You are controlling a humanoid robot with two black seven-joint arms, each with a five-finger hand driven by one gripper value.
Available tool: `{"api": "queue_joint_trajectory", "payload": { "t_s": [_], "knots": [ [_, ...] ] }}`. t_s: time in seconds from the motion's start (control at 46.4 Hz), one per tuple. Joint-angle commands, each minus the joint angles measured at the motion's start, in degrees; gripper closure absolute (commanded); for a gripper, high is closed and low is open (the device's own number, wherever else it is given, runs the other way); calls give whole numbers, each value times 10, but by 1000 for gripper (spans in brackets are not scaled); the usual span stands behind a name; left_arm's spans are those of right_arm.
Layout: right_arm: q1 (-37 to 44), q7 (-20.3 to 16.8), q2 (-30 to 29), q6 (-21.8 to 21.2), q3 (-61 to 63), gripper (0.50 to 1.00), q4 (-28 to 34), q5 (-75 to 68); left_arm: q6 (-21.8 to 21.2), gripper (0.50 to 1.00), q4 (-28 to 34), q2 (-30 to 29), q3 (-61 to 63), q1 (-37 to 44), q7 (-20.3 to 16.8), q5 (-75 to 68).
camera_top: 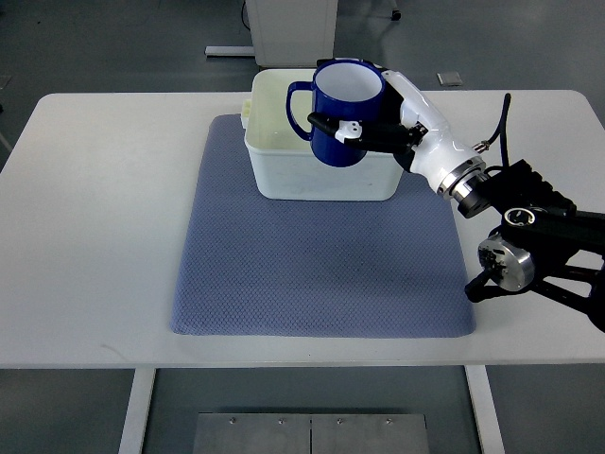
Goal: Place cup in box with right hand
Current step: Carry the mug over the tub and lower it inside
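Observation:
A dark blue cup [342, 109] with a white inside is held upright above the right part of the white box [274, 161]. Its handle points left. My right hand [371, 123] is shut on the cup, black fingers wrapped around its front and right side. The right arm reaches in from the right edge. The box stands at the far edge of the blue-grey mat [312, 265], and its inside looks bare where visible. The cup hides part of the box's right interior. My left arm does not show.
The mat lies on a white table [95, 236]. A white cabinet base [293, 28] stands on the floor behind the table. Black arm joints [529, 241] hang over the table's right side.

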State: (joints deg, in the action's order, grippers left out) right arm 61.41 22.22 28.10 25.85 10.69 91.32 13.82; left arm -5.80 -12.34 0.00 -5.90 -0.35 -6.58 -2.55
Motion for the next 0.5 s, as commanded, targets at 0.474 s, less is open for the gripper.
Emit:
{"api": "queue_joint_trajectory", "payload": {
  "t_s": [0.474],
  "knots": [
    [63,-43,-71,-6,-20,1000,-127,-32,0,500,0,0,0,0,0,0]
  ]
}}
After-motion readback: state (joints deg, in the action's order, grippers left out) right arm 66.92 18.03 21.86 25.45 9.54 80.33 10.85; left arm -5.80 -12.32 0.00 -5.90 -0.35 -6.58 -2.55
